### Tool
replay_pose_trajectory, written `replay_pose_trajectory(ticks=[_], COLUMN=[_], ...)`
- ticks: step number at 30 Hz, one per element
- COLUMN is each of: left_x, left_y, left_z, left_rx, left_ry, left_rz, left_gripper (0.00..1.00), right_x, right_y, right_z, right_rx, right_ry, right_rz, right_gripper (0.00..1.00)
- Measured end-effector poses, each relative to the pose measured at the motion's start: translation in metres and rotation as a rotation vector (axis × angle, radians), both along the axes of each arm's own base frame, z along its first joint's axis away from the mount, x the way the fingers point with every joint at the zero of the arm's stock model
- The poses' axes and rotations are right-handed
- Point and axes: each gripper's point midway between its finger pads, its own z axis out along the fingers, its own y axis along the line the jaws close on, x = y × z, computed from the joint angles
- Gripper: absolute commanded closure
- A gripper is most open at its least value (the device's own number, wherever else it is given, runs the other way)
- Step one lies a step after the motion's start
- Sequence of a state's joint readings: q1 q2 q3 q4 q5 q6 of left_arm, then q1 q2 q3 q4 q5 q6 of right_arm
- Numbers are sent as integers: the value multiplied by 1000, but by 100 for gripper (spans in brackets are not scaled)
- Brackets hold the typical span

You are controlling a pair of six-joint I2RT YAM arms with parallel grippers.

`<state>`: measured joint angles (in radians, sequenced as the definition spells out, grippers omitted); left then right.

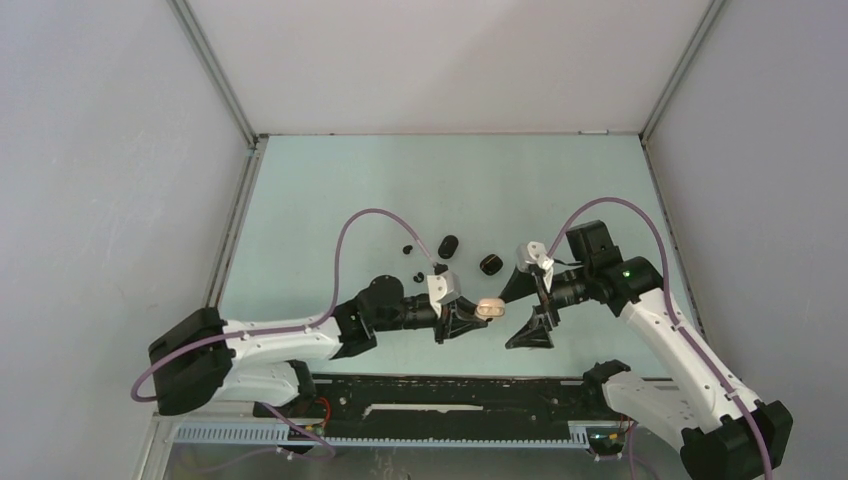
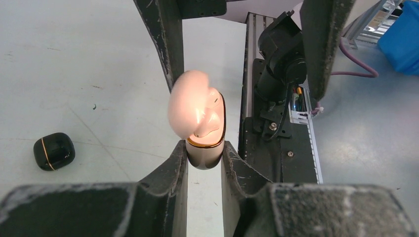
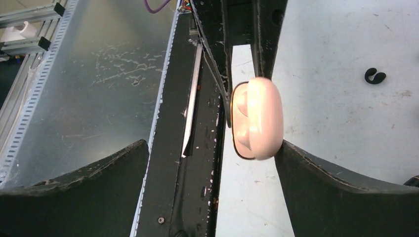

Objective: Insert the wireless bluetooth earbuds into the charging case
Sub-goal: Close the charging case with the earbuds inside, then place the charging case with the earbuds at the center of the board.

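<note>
L gripper (image 2: 203,160) clenched on pale open case (image 2: 195,111), mid-table. Black earbuds (image 1: 408,247) lie loose on table (image 1: 330,190) approx 10 o'clock of it, black cases (image 1: 448,244) at 11–12. R gripper (image 1: 510,318) at 3 o'clock, jaws spread wide, case just beside one finger.

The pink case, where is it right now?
In the top view the pink case is just below centre, clamped in the left arm's jaws, with the right arm's open jaws close on its right and a black case beyond it.
</note>
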<state>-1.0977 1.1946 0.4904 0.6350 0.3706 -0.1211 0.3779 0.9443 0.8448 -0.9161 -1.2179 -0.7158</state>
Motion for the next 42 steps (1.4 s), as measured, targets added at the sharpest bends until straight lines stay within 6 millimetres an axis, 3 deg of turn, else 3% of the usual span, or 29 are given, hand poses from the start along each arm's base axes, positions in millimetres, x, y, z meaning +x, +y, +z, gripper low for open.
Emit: replay_pose_trajectory(ticks=[11,17,21,26,33,37,42], left_x=[9,31,62,95,94,96,103], left_y=[-21,-28,-36,-48,-51,-53,-44], left_z=[-3,-12,-40,-93,-157,-158,-161], left_rx=[13,49,117,220,336,365,451], left_ry=[45,106,269,551,838,883,859], left_rz=[10,99,209,331,407,434,505], left_gripper=[100,99,98,89,75,58,49], right_x=[-2,27,60,94,111,113,115], right_y=[-6,-16,-26,-43,-55,-57,-57], right_z=[-1,-1,-2,-9,-14,-16,-22], right_rx=[1,-12,-52,-111,-146,-157,-171], right_ry=[-47,-78,-103,-117,-112,-102,-81], right_rz=[-27,-201,-359,-552,-655,-666,-667], right_gripper=[3,3,2,1,1,1,1])
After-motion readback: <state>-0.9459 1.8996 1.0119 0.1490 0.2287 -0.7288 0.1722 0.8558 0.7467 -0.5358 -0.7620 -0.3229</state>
